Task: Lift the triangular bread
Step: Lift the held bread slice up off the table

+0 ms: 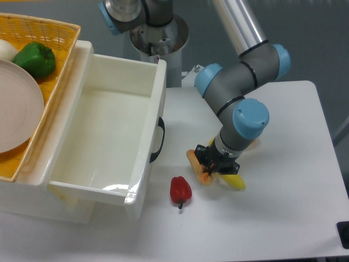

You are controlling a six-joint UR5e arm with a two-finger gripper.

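Just right of frame centre, the black two-finger gripper [211,165] is clamped on the orange-tan wedge-shaped toy bread [196,166]; lift straight up, clear of the yellow banana [233,181].

No readable text, labels, brands or numbers anywhere.

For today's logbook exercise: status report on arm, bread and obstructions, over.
Gripper down at the triangular bread, jaws on it. Banana touching close behind. Red pepper lies apart, clear.
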